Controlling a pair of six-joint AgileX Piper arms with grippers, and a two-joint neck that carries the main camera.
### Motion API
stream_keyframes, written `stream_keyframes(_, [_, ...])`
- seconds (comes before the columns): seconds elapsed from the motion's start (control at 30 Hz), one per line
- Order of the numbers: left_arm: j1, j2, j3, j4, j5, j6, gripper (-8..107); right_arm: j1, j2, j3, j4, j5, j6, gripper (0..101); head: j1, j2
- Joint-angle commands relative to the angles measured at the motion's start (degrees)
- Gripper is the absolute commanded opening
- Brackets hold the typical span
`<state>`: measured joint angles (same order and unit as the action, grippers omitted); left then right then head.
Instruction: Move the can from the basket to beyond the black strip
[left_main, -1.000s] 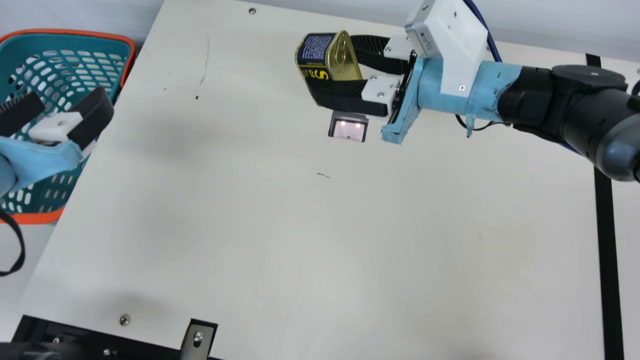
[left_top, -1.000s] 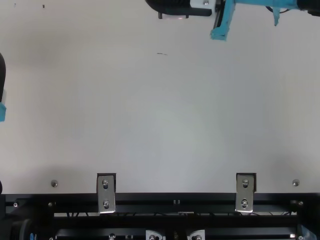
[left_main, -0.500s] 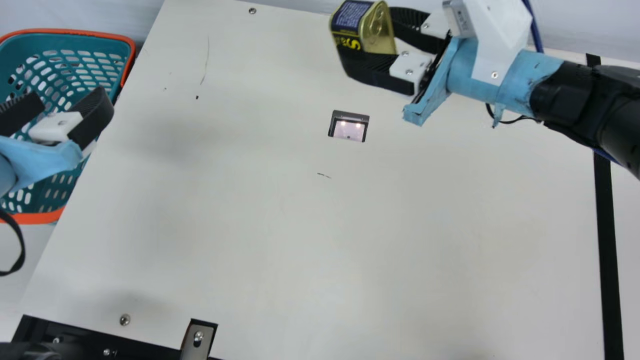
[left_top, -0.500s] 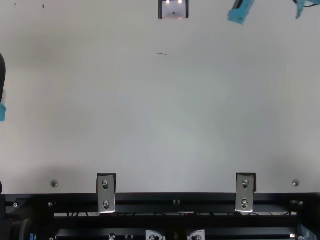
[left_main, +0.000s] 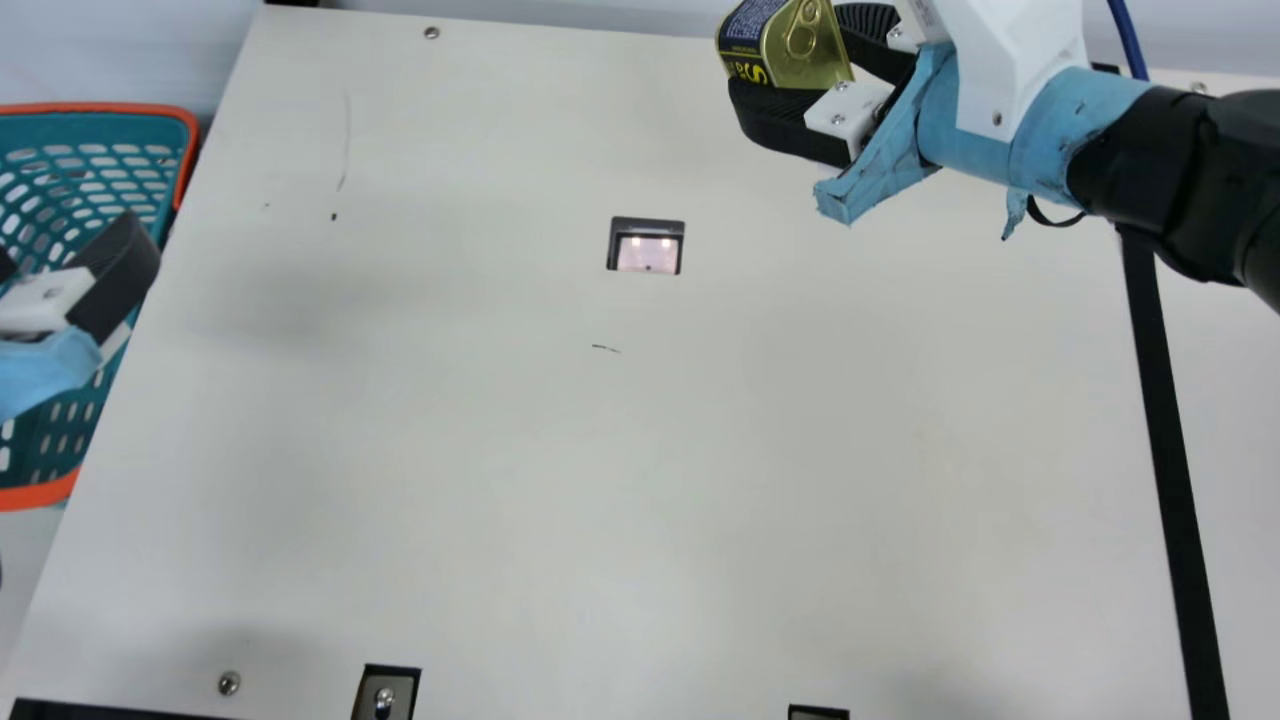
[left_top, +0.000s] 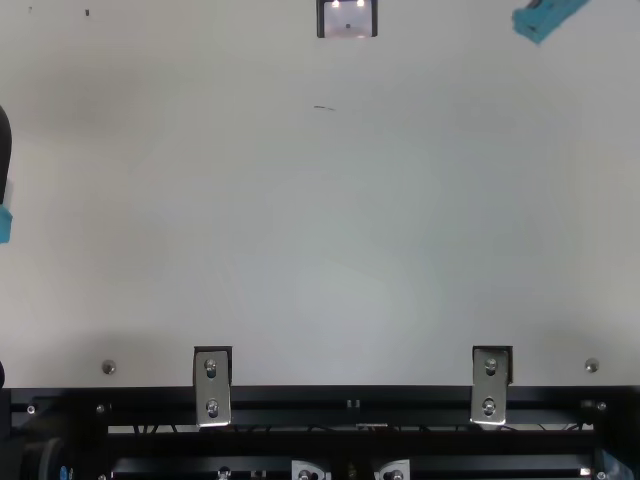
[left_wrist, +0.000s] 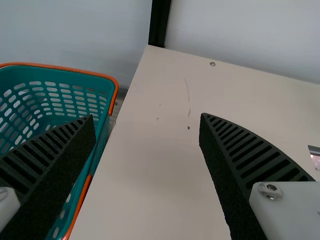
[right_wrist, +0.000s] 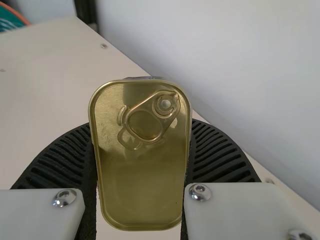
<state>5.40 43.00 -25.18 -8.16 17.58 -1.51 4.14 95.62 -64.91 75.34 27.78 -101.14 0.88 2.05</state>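
Lit panel (left_main: 647, 254) in cream table (left_main: 520, 470)

Pale wall (left_wrist: 250, 30) stands behind cream table (left_main: 600, 480); dark post (left_wrist: 159, 22) near table's corner; tabletop surface shows thin scratch (left_main: 347, 140).

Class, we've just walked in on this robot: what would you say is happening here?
The right gripper holds a pull-tab tin can up above the table's far side. The left gripper is open beside the teal basket. The can is out of the basket but not yet beyond the black strip.
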Motion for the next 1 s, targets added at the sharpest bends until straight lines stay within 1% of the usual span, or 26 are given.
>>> stream_keyframes(0.0, [0.0, 0.0, 0.0, 0.0, 0.0, 0.0, 90, -0.2, -1.3, 1.4, -10.0, -6.3, 10.1, 0, -1.6, -2.2])
stream_keyframes(0.13, [0.0, 0.0, 0.0, 0.0, 0.0, 0.0, 90, -1.5, -3.4, 4.6, -21.0, -10.8, 21.0, 0, -2.5, -5.9])
stream_keyframes(0.23, [0.0, 0.0, 0.0, 0.0, 0.0, 0.0, 90, -3.5, -4.9, 7.2, -29.7, -12.9, 29.2, 0, -3.2, -8.8])
stream_keyframes(0.33, [0.0, 0.0, 0.0, 0.0, 0.0, 0.0, 90, -6.7, -6.5, 9.6, -39.0, -13.6, 37.3, 0, -4.0, -11.7])
stream_keyframes(0.43, [0.0, 0.0, 0.0, 0.0, 0.0, 0.0, 90, -10.4, -8.6, 10.8, -49.0, -12.4, 45.5, 0, -4.7, -14.1])
stream_keyframes(0.5, [0.0, 0.0, 0.0, 0.0, 0.0, 0.0, 90, -12.9, -10.3, 10.8, -56.0, -10.5, 51.2, 0, -5.0, -15.6])
stream_keyframes(0.53, [0.0, 0.0, 0.0, 0.0, 0.0, 0.0, 90, -14.0, -11.2, 10.3, -59.7, -9.0, 54.3, 0, -5.2, -16.2])
stream_keyframes(0.67, [0.0, 0.0, 0.0, 0.0, 0.0, 0.0, 90, -16.7, -14.9, 7.2, -72.0, -1.4, 65.0, 0, -5.6, -18.3])
stream_keyframes(0.77, [0.0, 0.0, 0.0, 0.0, 0.0, 0.0, 90, -16.8, -16.8, 4.3, -78.0, 4.4, 70.4, 0, -5.8, -19.2])
stream_keyframes(0.83, [0.0, 0.0, 0.0, 0.0, 0.0, 0.0, 90, -16.2, -17.3, 2.6, -80.5, 7.9, 72.8, 0, -5.9, -19.6])
stream_keyframes(0.97, [0.0, 0.0, 0.0, 0.0, 0.0, 0.0, 90, -14.7, -17.5, -0.1, -83.4, 14.2, 75.8, 0, -5.7, -19.9])
